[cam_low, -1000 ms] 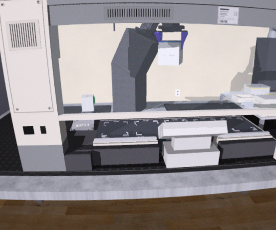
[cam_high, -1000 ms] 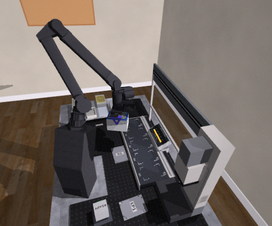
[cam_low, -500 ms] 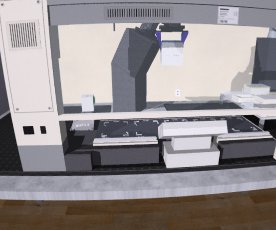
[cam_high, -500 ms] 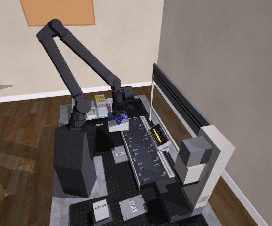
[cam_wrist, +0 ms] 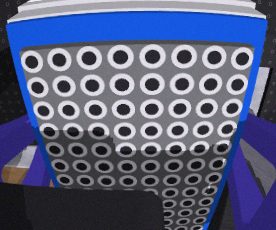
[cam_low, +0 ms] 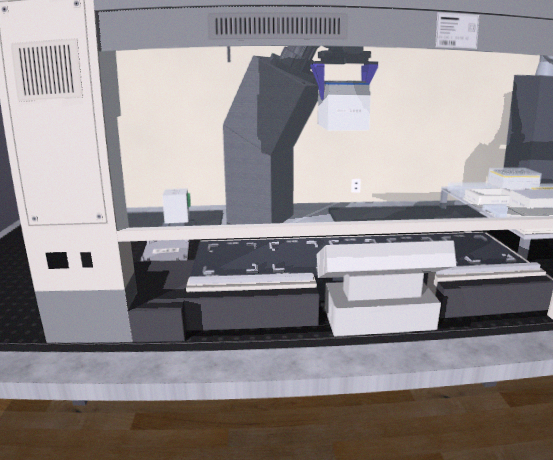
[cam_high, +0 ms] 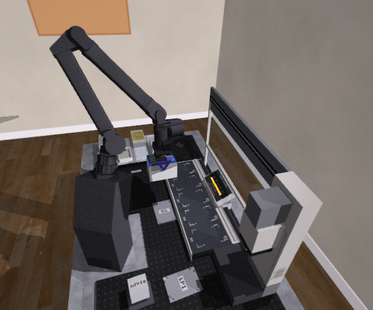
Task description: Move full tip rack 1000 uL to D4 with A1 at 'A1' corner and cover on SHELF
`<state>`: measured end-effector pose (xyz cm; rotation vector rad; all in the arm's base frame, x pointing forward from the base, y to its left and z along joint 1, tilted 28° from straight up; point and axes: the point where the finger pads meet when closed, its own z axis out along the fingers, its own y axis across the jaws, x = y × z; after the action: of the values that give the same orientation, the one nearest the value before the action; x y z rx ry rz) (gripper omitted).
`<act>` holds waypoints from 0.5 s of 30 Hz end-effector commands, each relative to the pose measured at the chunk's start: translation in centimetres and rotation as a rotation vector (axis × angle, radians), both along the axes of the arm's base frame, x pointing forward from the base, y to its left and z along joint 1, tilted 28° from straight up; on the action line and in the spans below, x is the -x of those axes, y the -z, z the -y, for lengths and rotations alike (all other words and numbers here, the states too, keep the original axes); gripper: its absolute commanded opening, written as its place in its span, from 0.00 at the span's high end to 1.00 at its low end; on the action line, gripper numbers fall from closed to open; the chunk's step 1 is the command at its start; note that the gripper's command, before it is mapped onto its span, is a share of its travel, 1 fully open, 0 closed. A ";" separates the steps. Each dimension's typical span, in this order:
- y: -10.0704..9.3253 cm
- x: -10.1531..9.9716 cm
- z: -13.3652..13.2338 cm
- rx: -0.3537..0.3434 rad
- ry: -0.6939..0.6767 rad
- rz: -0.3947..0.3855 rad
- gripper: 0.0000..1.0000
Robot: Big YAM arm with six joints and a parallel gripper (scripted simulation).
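In the wrist view the rack's (cam_wrist: pixel 141 115) lower rows vanish behind the dark pincer body at the frame's bottom. Deck (cam_high: pixel 199 209) engravings are too small to read. The shelf items (cam_low: pixel 512 187), right edge, are cut off.
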<state>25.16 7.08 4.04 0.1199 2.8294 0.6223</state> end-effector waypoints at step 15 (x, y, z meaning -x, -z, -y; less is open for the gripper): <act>1.7 -1.9 7.5 0.016 -0.002 0.055 1.00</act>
<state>24.78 1.68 1.40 0.1813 2.8424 0.6334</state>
